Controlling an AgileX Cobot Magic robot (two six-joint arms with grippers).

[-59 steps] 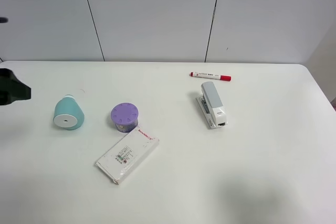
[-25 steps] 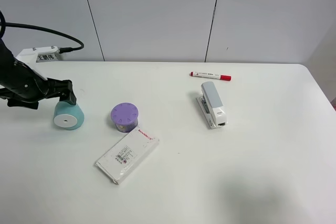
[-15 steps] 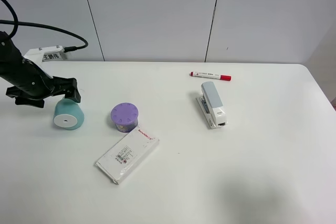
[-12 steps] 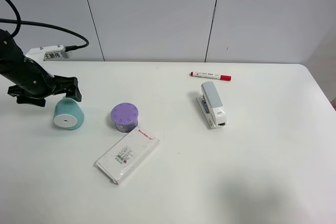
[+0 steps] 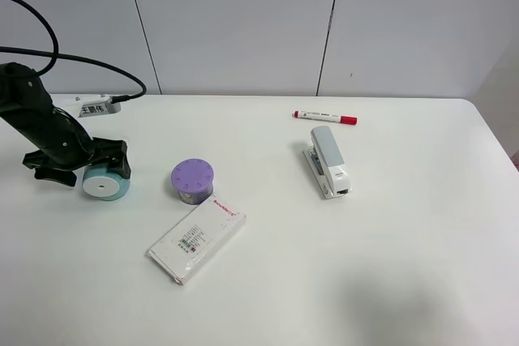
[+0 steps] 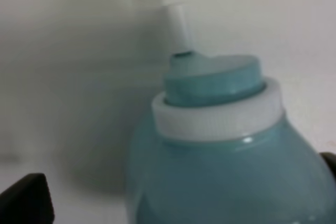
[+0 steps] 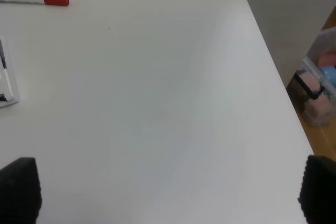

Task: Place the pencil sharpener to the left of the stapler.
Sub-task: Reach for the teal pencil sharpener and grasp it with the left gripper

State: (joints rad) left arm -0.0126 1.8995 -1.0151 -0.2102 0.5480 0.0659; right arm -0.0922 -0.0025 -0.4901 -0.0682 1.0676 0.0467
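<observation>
Nearest the front edge of the desk (image 5: 389, 289) lay a flat white box (image 5: 196, 239), set on a slant. Just behind it stood a short cylinder with a purple top (image 5: 193, 179), close to the box's far corner.

Left of that cylinder was the pencil sharpener (image 5: 104, 186), teal, with its flat white face turned toward the front. My left end effector (image 5: 91, 171) was down over it from behind. Its two dark fingers were spread apart with the sharpener's body between them. In my left wrist view the teal body filled the lower right of the picture, with a white ring and a narrower teal cap at its far end. One fingertip (image 6: 26, 199) stood clear of the body on one side. The other showed only at the picture's edge, close beside the body, and I could not tell whether it touched.

My right end effector (image 7: 168, 195) hung over the right part of the desk, fingers spread wide apart.

The stapler (image 5: 328, 161) sat well to the right of the sharpener, with the purple-topped cylinder between them. Its grey arm lay over a white base, running front to back. Just behind it lay a white marker with a red cap (image 5: 324, 117). At the back left, the white labelled block (image 5: 99, 107) with a black cable (image 5: 81, 60) was part of my left arm.
</observation>
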